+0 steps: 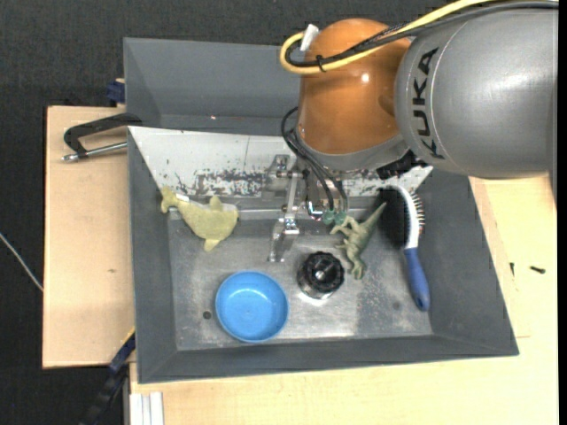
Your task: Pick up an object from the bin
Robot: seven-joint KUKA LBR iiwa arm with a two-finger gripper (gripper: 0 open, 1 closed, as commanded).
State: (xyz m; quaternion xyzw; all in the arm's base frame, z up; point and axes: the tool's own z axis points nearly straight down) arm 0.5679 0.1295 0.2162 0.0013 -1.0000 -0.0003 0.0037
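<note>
My gripper (285, 230) hangs under the orange wrist cover over the middle of the bin, its metal tip low above the floor. Just right of it lies a green toy dinosaur (353, 237), tail pointing up toward the brush. A black round knob-like thing on a clear base (319, 274) sits right below and slightly right of the gripper. A pale yellow-green toy animal (209, 220) lies to the left, well apart from it. Nothing shows inside the gripper.
A blue bowl (252, 305) stands near the bin's front left. A black hairbrush with a blue handle (407, 242) lies along the right side. The arm and its orange cover hide the bin's back right part.
</note>
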